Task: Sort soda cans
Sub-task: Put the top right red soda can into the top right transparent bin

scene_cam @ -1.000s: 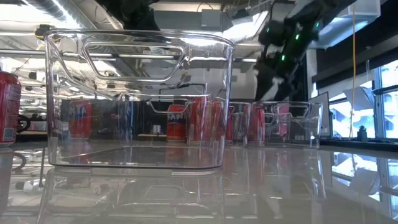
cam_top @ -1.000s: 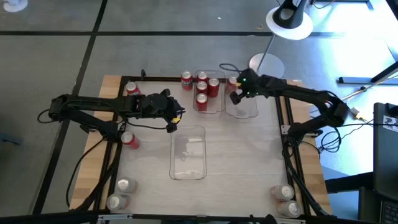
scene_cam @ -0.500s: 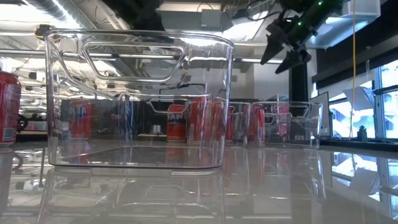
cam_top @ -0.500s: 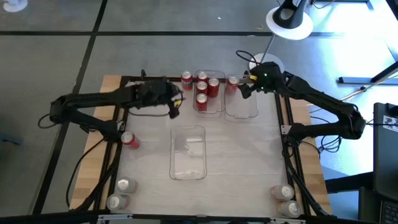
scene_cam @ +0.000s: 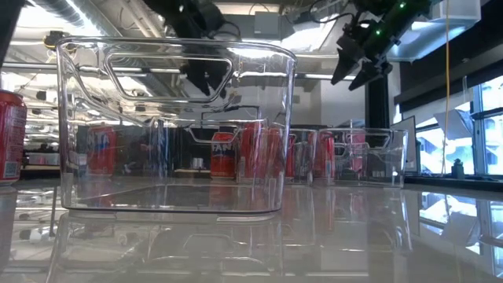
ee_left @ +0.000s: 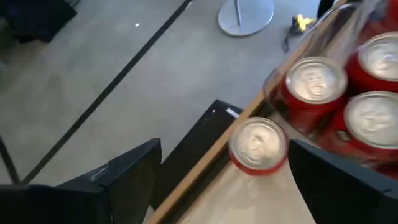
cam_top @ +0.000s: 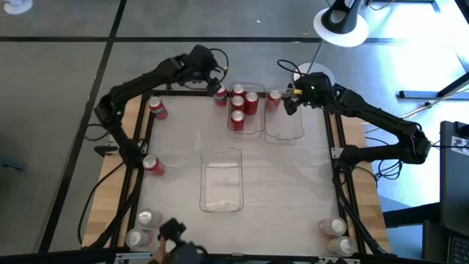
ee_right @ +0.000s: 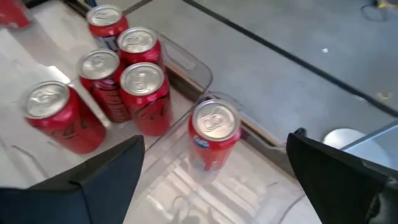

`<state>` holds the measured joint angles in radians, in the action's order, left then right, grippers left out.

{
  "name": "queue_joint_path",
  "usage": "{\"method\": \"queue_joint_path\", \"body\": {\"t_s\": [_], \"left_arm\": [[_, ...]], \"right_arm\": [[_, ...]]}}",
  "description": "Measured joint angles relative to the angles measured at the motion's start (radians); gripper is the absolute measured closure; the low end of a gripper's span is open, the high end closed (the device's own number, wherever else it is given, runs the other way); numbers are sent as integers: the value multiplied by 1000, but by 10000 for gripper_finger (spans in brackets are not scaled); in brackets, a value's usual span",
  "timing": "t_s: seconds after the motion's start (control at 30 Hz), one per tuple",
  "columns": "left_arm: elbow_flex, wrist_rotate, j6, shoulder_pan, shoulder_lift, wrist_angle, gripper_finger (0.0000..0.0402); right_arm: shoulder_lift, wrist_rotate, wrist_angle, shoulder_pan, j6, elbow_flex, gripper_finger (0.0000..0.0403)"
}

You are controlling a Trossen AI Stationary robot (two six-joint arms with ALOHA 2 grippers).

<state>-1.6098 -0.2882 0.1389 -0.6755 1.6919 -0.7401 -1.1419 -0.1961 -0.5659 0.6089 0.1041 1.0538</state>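
Note:
A red soda can (ee_left: pixel 258 144) stands on the table's far edge, just left of the far middle clear bin (cam_top: pixel 258 126), which holds several red soda cans (cam_top: pixel 238 103). My left gripper (cam_top: pixel 215 78) hovers open above that lone can (cam_top: pixel 220 94), one finger on each side of it in the left wrist view, touching nothing. One red can (ee_right: pixel 214 130) stands in the far right clear bin (cam_top: pixel 286 128). My right gripper (cam_top: pixel 289 99) hangs open above and just right of that can (cam_top: pixel 275 96). It also shows high up in the low view (scene_cam: pixel 357 59).
A large clear bin (cam_top: pixel 222 180) stands at the table's middle with nothing in it. Loose cans lie at the left (cam_top: pixel 156 108) (cam_top: pixel 152 165), the near left corner (cam_top: pixel 141 227) and the near right corner (cam_top: pixel 337 236). A dark thing (cam_top: pixel 176 238) shows at the near edge.
My left gripper has swung from above the table's left middle to the far edge, over the lone can beside the middle bin. My right gripper has risen clear of the far right bin, then kept still. A dark thing has come into view at the near edge.

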Motion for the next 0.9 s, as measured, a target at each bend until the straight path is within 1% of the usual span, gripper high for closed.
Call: {"method": "queue_joint_path", "body": {"t_s": [0.1,0.23,0.37,0.43,0.5,0.57,0.7,0.8,0.9], "left_arm": [[-25,-9,67,-22,39,20,71],[-26,-11,48,-35,45,31,72],[-26,-5,47,-26,47,43,72],[-26,29,51,-23,47,49,72],[-24,114,56,-23,57,65,72],[-20,167,55,-26,77,82,72],[-17,184,52,-42,124,84,72],[-17,240,47,-56,153,69,73],[-17,254,38,-67,182,44,73]], "right_arm": [[0,-32,0,0,-6,0,10],[0,-40,3,0,-9,0,10],[0,-40,43,0,-27,0,10],[0,-40,54,0,-31,0,10],[-2,-40,57,0,-32,0,10],[-6,-40,64,0,-32,0,10],[-6,-40,71,0,-35,-1,10],[-6,-39,68,0,-35,-1,10],[-6,-39,69,0,-41,-1,10]]}}
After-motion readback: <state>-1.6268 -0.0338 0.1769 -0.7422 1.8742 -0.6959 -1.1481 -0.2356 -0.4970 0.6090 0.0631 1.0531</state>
